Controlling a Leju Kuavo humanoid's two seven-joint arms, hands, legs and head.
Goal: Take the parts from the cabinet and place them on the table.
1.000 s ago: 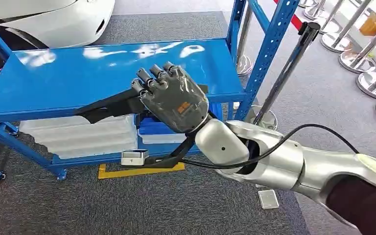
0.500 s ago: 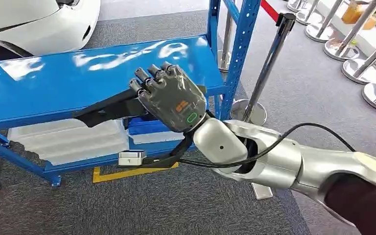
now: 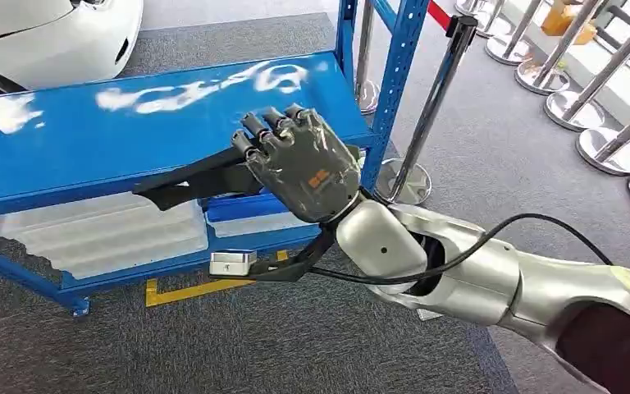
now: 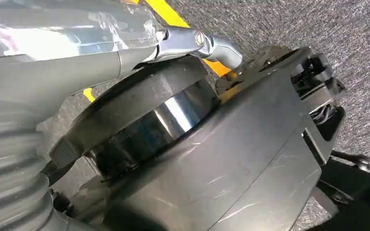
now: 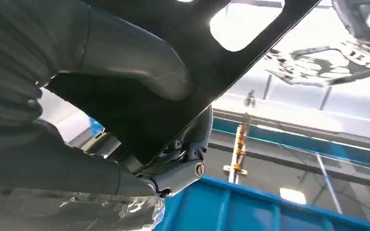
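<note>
Black part (image 3: 187, 182), a flat stiff panel, likely light, sticks out left over the blue shelf (image 3: 90, 139), gripped at its right end by right hand (image 3: 302, 168); left hand's state unclear.

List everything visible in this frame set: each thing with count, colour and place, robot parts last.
Shelf rack: one, blue, left and centre of the head view, on the carpet.
Black part: one, long flat black piece, held over the shelf's front edge.
Clear trays: a stack, translucent white, on the lower shelf; count unclear.
Blue bin: one, on the lower shelf beside the trays, partly hidden.
Barrier posts: several, chrome, on round bases to the right.
White car: one, top left, partly in frame.
Yellow floor tape: one strip, under the rack.
Carpet: grey.
Right hand: dark grey, grips the black part.
Right arm: silver, from lower right.
Left hand: grey, state unclear.
</note>
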